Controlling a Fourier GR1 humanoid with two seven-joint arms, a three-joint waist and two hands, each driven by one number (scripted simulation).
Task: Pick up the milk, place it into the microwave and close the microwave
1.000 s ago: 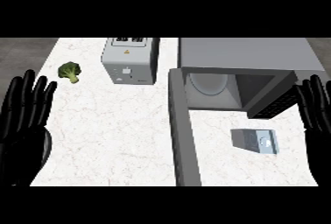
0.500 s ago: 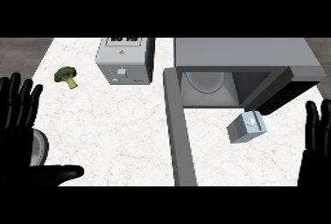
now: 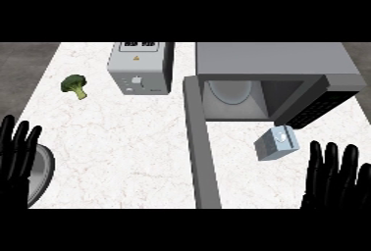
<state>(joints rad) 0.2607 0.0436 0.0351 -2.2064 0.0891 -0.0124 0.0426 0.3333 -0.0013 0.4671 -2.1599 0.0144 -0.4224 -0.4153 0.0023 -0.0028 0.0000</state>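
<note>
Head view — milk (image 3: 276, 143), seemingly tilted, microwave (image 3: 275, 61) open

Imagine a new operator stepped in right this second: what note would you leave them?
Left hand: open, fingers up, resting at the view's left edge, holding nothing.
Right hand: open, at the lower right, near the milk but not touching it.
Milk: on the counter, just in front of the microwave, to the right of its door.
Microwave: door wide open, no milk inside.
Done: nothing yet.
Left: grasp the milk, put it inside, shut the door.
</note>
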